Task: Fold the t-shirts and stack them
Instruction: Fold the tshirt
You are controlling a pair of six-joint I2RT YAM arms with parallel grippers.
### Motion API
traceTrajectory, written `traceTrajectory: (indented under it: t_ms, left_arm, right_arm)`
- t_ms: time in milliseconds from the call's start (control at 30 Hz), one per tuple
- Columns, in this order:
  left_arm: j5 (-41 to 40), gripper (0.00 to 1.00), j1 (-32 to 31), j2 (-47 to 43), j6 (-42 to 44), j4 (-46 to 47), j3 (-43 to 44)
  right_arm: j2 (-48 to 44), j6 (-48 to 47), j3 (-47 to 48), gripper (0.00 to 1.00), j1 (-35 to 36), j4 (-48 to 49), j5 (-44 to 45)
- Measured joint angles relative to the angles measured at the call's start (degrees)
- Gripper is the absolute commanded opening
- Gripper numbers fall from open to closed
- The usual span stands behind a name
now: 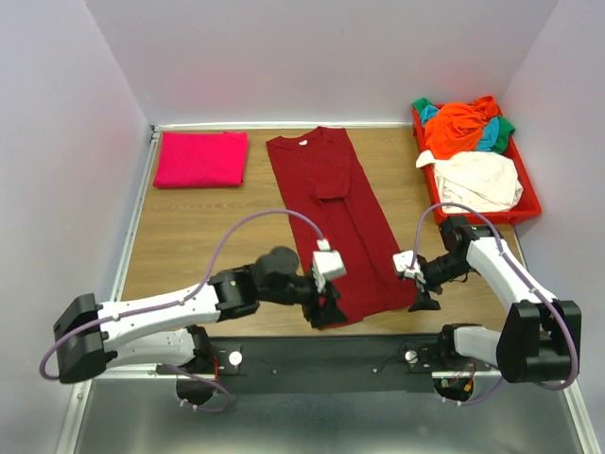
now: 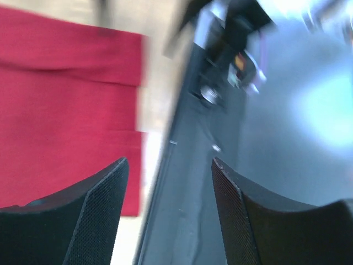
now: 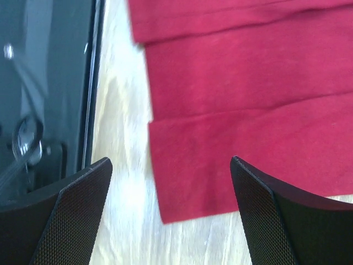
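My left hand point(image 1: 326, 312) and right hand point(image 1: 423, 302) both gape empty at the maroon t-shirt point(image 1: 333, 222) near hem on the counter point(image 1: 198, 241).

You worked in a lab booth: blank white walls point(image 1: 331, 57) boxed a wooden table point(image 1: 189, 236) with bolted robot arms point(image 1: 151, 317).

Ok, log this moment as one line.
dark red shirt: flat, folded lengthwise | left jaws: open, empty, at its near hem | right jaws: open, empty, beside its near corner | pink shirt: folded, far left | tray: unfolded shirts
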Motion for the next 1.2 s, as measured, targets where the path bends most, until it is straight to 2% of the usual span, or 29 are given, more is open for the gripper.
traceTrajectory:
  t_ms: [133,300,567,900,1033,1133,1167,1200]
  left_arm:
    - [-6.3,0.69,-11.8,4.1,3.8,1.6,-0.3]
    - [-18.0,0.69,-19.5,13.3,5.3,1.6,-0.2]
    - [-30.7,0.68,-21.0,23.4,4.9,-0.7,3.5]
    - [-36.3,0.59,-21.0,34.6,1.3,-5.9,8.7]
    - [-37.3,0.48,-21.0,36.6,0.1,-6.8,10.9]
    - [-37.7,0.32,-21.0,38.1,-0.6,-6.8,12.4]
    - [-38.0,0.24,-21.0,38.3,-0.7,-6.8,12.7]
    - [-38.3,0.20,-21.0,38.5,-0.9,-6.9,12.8]
  right_arm:
    - [-2.7,-5.7,-1.5,0.90,1.0,-2.6,3.8]
    - [-3.8,-6.1,-2.0,0.82,2.6,-1.0,8.3]
    - [-3.8,-5.6,-4.0,0.76,3.7,3.3,12.2]
    - [-2.6,-3.4,-4.9,0.70,8.8,7.6,14.0]
    - [-2.0,-2.7,-5.0,0.66,9.0,9.0,14.9]
    - [-1.6,-2.3,-5.1,0.64,9.0,9.7,15.4]
    - [-1.5,-2.0,-5.1,0.63,9.0,9.9,15.5]
    - [-1.5,-1.9,-5.2,0.61,9.0,10.3,15.8]
